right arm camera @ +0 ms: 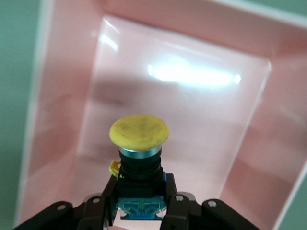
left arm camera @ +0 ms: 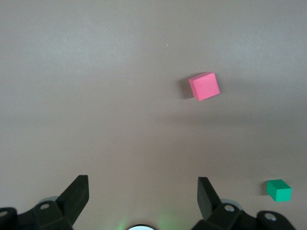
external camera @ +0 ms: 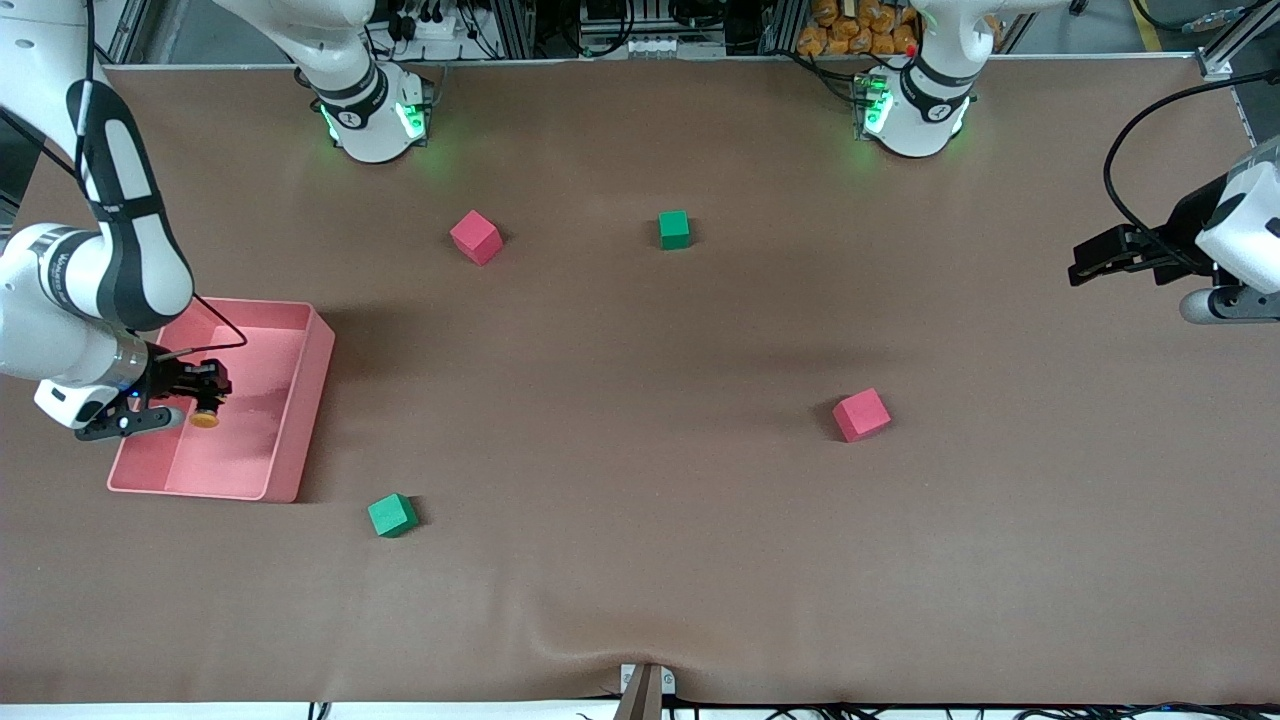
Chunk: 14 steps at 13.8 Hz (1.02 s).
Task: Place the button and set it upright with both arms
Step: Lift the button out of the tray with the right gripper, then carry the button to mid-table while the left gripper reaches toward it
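Button (right arm camera: 139, 132) in right gripper (right arm camera: 141, 203), cap pointing sideways.

The button (external camera: 205, 418) (right arm camera: 139, 143) is sitting clamped by its black body in the right gripper (external camera: 203, 392) (right arm camera: 140, 203), hanging over the pink tray (external camera: 300, 420) (right arm camera: 249, 134) near the right arm's end of the table. Its round orange-yellow cap is pointing sideways from the fingertips, above a silver collar.

the left arm (external camera: 1235, 245) ran off the front view's edge, so most of it was cut off. the right gripper (right arm camera: 140, 203) hid the button's (right arm camera: 139, 136) base, and the pink tray's (right arm camera: 62, 96) corners were cropped in the right wrist view.
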Tool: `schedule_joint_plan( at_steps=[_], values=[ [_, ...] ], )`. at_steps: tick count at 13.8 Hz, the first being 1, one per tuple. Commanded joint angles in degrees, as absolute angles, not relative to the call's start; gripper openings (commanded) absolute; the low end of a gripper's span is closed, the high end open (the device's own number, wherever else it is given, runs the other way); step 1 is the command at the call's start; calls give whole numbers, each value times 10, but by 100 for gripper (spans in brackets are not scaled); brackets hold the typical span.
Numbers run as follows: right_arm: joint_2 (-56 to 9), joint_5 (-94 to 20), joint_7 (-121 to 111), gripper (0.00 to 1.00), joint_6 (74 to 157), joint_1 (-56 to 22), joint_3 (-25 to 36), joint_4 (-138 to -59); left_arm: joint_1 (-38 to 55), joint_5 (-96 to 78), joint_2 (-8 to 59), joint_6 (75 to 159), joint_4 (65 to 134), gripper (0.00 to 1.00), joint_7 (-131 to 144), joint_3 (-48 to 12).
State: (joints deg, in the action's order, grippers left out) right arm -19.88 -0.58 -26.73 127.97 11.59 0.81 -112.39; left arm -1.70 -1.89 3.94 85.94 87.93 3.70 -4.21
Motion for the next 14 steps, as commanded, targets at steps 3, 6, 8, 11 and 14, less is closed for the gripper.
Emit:
schedule_joint_plan(
  at_steps=[3,6,8,11,14],
  values=[
    [-193,-9,-285,0,1172,111,-82,-1045,-21,-30,38,850,870,100,23,-44],
    [-194,-11,-279,0,1148,51,-107,-1018,-21,-32,31,849,870,100,30,-47],
    [-204,-12,-238,0,1149,-6,-107,-1015,-18,-30,28,849,860,100,33,-46],
    [-216,-37,-123,0,1152,-109,-107,-1011,-16,-29,31,849,860,100,28,-46],
    [-263,-49,19,0,1156,-210,-106,-954,-7,-29,38,849,861,100,34,-47]
  ],
)
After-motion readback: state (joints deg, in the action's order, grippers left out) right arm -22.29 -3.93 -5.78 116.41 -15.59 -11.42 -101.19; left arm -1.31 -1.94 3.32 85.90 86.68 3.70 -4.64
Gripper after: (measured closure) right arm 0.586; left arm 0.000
